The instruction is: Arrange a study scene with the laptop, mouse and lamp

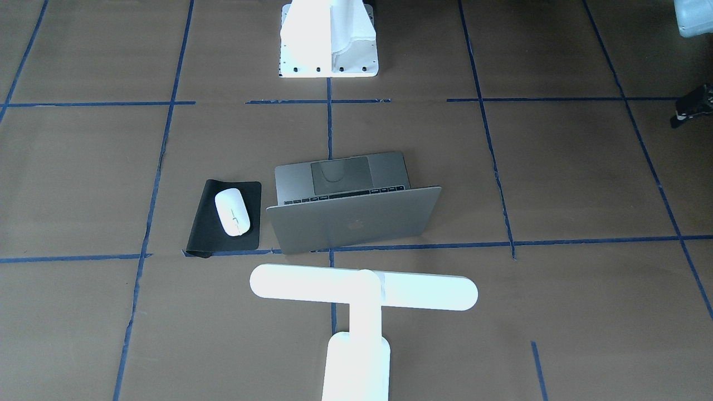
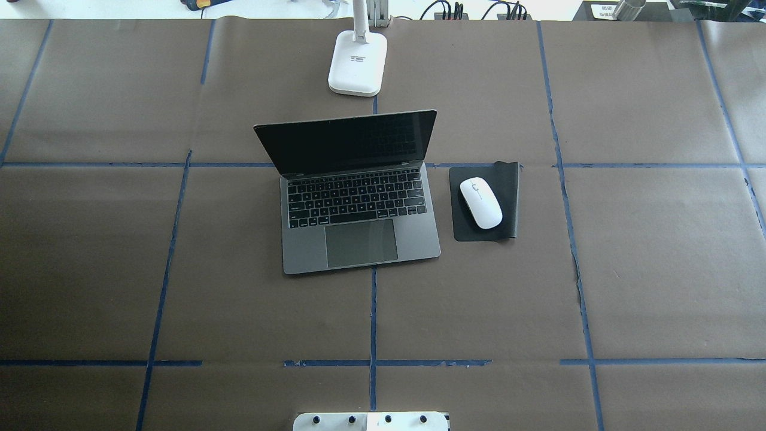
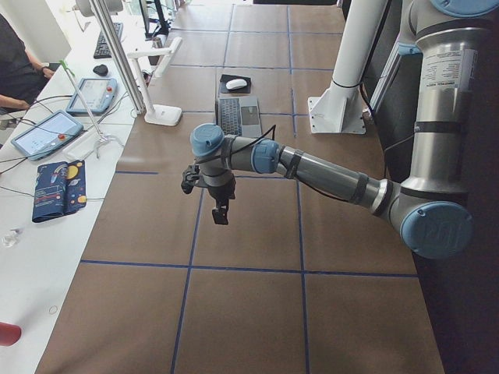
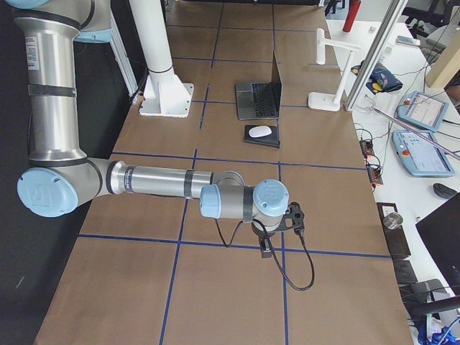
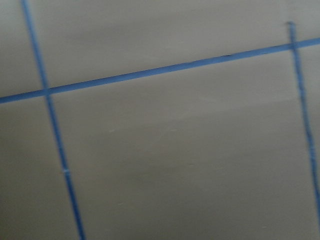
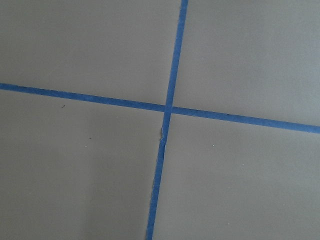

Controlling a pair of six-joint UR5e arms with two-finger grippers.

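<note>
**Study items grouped mid-surface, both arms held off to the sides**

The laptop (image 2: pixel 359 239) sits open near the middle of the surface (image 2: pixel 658 269). Its screen is dark and tilted back, and its trackpad faces the robot. Just beside it on the robot's right lies a black mat (image 2: pixel 507 203) with one far corner curled up. The mouse (image 2: pixel 480 203) rests on the mat, lying at a slight angle. The lamp (image 2: pixel 357 63) stands behind the laptop's lid on the side away from the robot, its oblong base near the far edge. Seen from the front, its long bar runs crosswise to the stem.

The surface is covered in brown paper marked into a grid by blue tape lines (image 6: pixel 170 107). A white bolted pedestal (image 1: pixel 328 39) stands on the robot's side. In the side views a white bench runs along the far edge, carrying touchscreen pendants (image 3: pixel 45 132) and a patterned pouch (image 3: pixel 58 191). A seated person (image 3: pixel 15 70) is partly in view there.

The left arm reaches out low and nearly level over bare paper, well apart from the laptop. The left end effector (image 3: pixel 221 210) hangs straight down from its wrist. The right arm is posed alike at the other end, with the right end effector (image 4: pixel 267 248) pointing down and a cable looping beneath it. I cannot tell whether either end effector is released or clenched. Neither is seen grasping anything. Both wrist cameras show only paper and tape, and the left one is blurred.
</note>
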